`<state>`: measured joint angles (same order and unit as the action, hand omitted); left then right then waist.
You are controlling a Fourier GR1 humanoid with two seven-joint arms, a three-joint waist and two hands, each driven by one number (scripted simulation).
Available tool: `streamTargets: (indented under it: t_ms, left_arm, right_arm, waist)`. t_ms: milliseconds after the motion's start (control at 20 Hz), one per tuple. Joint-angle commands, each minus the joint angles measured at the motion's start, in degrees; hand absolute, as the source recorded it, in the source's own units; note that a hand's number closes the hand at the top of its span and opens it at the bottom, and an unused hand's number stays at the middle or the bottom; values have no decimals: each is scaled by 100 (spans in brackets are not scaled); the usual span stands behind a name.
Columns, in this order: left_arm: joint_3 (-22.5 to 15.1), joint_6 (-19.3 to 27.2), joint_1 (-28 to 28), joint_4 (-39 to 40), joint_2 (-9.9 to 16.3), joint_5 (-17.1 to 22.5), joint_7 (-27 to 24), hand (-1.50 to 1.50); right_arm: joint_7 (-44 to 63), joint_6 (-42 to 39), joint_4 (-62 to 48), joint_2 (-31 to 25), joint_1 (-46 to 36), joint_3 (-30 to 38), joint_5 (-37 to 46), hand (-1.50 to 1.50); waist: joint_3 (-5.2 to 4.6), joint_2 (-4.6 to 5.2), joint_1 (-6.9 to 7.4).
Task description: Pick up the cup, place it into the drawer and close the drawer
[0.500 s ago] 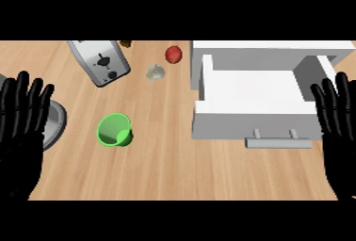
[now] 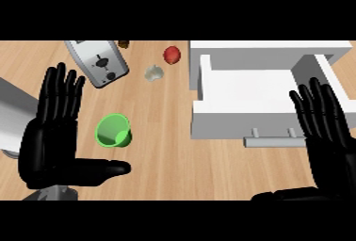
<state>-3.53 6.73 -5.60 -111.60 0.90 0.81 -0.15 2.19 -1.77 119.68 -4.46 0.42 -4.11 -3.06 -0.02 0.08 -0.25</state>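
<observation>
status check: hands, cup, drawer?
Left hand open beside cup, not holding it. Right hand open over drawer's right side. Cup upright on counter; drawer open, nothing between them.

**Counter layout**

The cup (image 2: pixel 113 131) stands upright on the counter (image 2: pixel 173 155), left of centre. Just left of it is the left hand (image 2: pixel 52 136); its thumb runs below the cup. The drawer (image 2: pixel 257 96) stands pulled out at the right — its handle (image 2: pixel 272 139) faces the near edge. The right hand (image 2: pixel 327 132) overlaps the drawer's right side. Behind the cup sits a toaster (image 2: pixel 99 62); right of that lie a pale lump (image 2: pixel 154 73) and a round item (image 2: pixel 172 54).
</observation>
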Motion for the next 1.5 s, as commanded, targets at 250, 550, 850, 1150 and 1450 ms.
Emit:
streamTargets:
  t_ms: [250, 550, 850, 1150, 1450]
  left_arm:
    - [-28, 358, -486, 590, -87, 274, -10, -150]
    - [-118, 394, -298, 999, -89, 346, -530, -150]
    - [-71, 457, -318, 1017, -70, 318, -358, -150]
    - [54, 577, -314, 843, 9, 380, 58, -150]
    - [-33, 644, 11, 1220, -51, 207, -220, -150]
  right_arm:
    - [500, -425, 248, -260, -57, 517, -713, -150]
    - [453, -171, -225, -4, -544, 419, -375, -150]
    - [702, -315, -215, -147, -781, 685, -641, -150]
    - [321, -366, -368, -84, -571, 754, -537, -150]
    - [627, -178, 266, 98, -327, 308, -226, -150]
  waist:
    - [3, -11, 1]
    - [2, -8, 21]
    - [2, -8, 23]
    - [3, -9, 24]
    - [2, -14, 10]
